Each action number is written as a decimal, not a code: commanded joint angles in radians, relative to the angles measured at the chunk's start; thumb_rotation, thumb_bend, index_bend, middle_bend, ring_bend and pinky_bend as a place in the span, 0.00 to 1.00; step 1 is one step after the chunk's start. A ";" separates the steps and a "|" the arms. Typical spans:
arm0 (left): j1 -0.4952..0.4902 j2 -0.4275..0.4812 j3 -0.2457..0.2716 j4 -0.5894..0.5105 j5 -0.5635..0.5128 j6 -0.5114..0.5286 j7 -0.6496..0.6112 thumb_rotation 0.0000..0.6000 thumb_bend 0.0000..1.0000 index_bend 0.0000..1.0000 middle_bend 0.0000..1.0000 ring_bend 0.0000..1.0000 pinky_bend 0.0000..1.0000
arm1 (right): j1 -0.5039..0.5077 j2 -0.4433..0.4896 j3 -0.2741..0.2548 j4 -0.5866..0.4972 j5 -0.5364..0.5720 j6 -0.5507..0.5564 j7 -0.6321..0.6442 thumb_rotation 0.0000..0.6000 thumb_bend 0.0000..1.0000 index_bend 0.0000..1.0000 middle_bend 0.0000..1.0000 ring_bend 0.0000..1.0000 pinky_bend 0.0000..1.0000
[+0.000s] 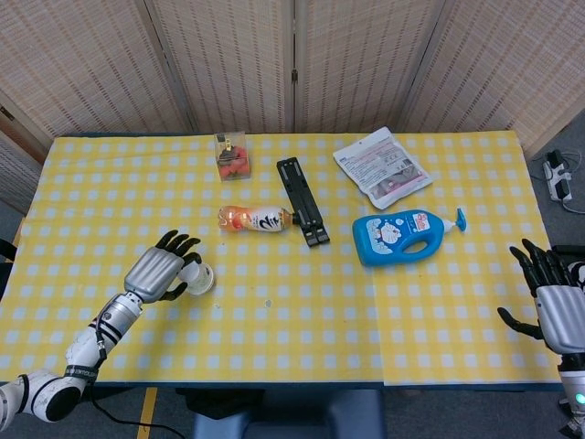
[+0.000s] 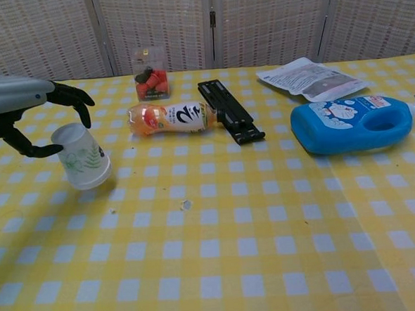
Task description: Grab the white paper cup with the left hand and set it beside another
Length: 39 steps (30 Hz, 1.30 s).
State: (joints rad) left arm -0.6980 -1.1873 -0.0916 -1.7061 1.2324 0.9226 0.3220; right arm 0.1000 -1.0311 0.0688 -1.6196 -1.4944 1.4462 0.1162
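We see the left hand [image 2: 23, 114] pinching the white paper cup [image 2: 83, 157] near its base, tilted, just under the fingers; the head view hides part of the cup behind that hand. Our right hand [image 1: 553, 302], fingers spread and holding nothing, is cut off at the frame edge.

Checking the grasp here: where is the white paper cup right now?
In both views the white paper cup sits tilted at the table's left front, held by the left hand, left of the orange drink bottle.
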 commanded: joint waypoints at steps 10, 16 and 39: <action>-0.007 0.020 0.025 -0.054 -0.019 0.006 0.124 1.00 0.46 0.38 0.30 0.23 0.01 | -0.001 -0.003 0.000 0.007 -0.003 0.001 0.009 1.00 0.26 0.00 0.00 0.01 0.00; -0.014 0.004 0.017 -0.043 -0.062 0.018 0.163 1.00 0.46 0.38 0.37 0.31 0.02 | -0.002 -0.004 -0.002 0.010 -0.005 0.002 0.012 1.00 0.26 0.00 0.00 0.01 0.00; 0.056 0.194 -0.020 -0.184 -0.007 0.119 0.003 1.00 0.46 0.38 0.45 0.39 0.05 | 0.000 0.001 -0.001 0.000 -0.007 0.000 0.005 1.00 0.26 0.00 0.00 0.01 0.00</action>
State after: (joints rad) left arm -0.6498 -1.0048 -0.1081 -1.8798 1.2168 1.0305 0.3353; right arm 0.0994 -1.0306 0.0681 -1.6196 -1.5016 1.4463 0.1208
